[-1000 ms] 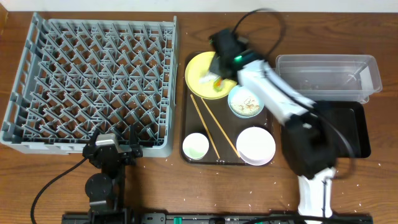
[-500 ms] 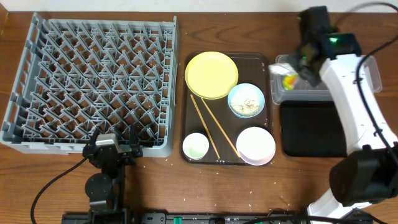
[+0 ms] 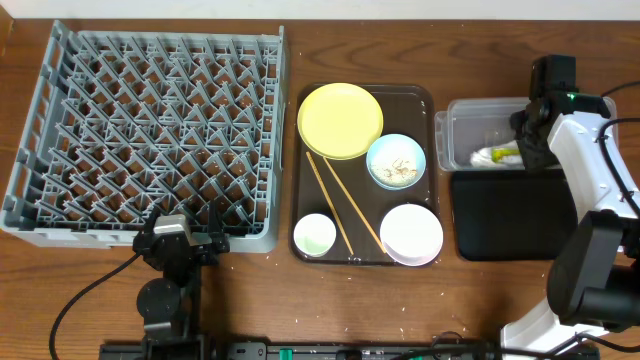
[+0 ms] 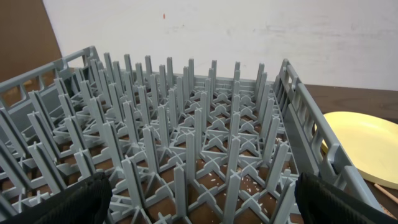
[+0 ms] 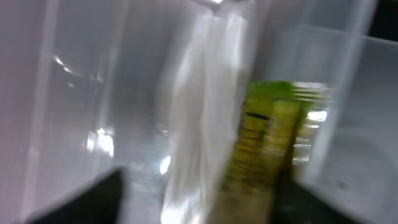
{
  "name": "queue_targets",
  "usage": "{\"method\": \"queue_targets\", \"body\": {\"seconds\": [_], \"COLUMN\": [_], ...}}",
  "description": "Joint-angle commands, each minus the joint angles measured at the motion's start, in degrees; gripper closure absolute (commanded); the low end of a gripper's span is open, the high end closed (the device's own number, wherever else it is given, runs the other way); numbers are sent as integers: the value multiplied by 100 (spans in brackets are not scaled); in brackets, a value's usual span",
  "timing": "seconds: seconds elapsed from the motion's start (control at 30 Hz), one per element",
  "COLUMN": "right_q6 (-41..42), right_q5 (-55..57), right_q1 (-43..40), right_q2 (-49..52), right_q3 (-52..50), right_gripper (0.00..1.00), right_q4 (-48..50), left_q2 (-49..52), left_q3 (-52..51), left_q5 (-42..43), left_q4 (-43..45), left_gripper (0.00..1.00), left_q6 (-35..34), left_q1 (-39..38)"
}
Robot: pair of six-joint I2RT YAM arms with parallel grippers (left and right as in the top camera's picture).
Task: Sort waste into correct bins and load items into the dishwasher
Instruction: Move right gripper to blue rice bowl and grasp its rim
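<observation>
White paper wrapper and green-and-yellow packet: lying together inside clear tub, right side of desk. Right tool: just above them, jaws apart, gripping nothing. Left tool: spread wide, empty, at grey dish rack edge.

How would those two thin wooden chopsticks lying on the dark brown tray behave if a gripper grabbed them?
Probably stiff and very light: the two thin wooden chopsticks look straight and slender. Lying flat on the dark brown tray, they may be awkward to pinch. Being narrow and separate, one could likely roll or slide when nudged.
</observation>
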Motion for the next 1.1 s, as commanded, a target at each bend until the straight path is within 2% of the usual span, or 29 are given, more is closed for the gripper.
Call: {"method": "queue_targets", "body": {"seconds": [0.0,0.1,0.23,0.37,0.5,0.6,0.7,0.83,1.07], "right_q6": [-957,-2122,-3189,-3604,-3995,-4468,-5390,-6284,-6402], "right_q5": [-116,-446,-837,-1088,-1729,-2227,-2339,-2232,-1606], "right_q1": [-24,4,98,304,708,1217,2072,2859,3543], "right_q2": [-155,-455,-1016,-1609,-1840,-1775,-1519,-1147,-479], "right_q3": [31,105,118,118,118,105,105,105,105], "right_gripper": [1,1,1,1,2,5,7,1,1], "right_q4": [293,684,1189,1226,868,564,177,-94,-295], "left_q2": [-15,-15,-15,-15,-15,-15,-15,-15,-15], "left_q3": [-87,-87,-87,-87,-87,-87,-87,-87,-87], "left_q5": [-9,-9,-9,-9,-9,-9,-9,-9,-9], "left_q4": [-212,-212,-212,-212,-212,-212,-212,-212,-212], "left_gripper": [6,6,6,6,6,6,6,6,6], "left_q6": [79,79,79,79,79,79,79,79,79], "left_q1": [-28,-28,-28,-28,-28,-28,-28,-28,-28]}}
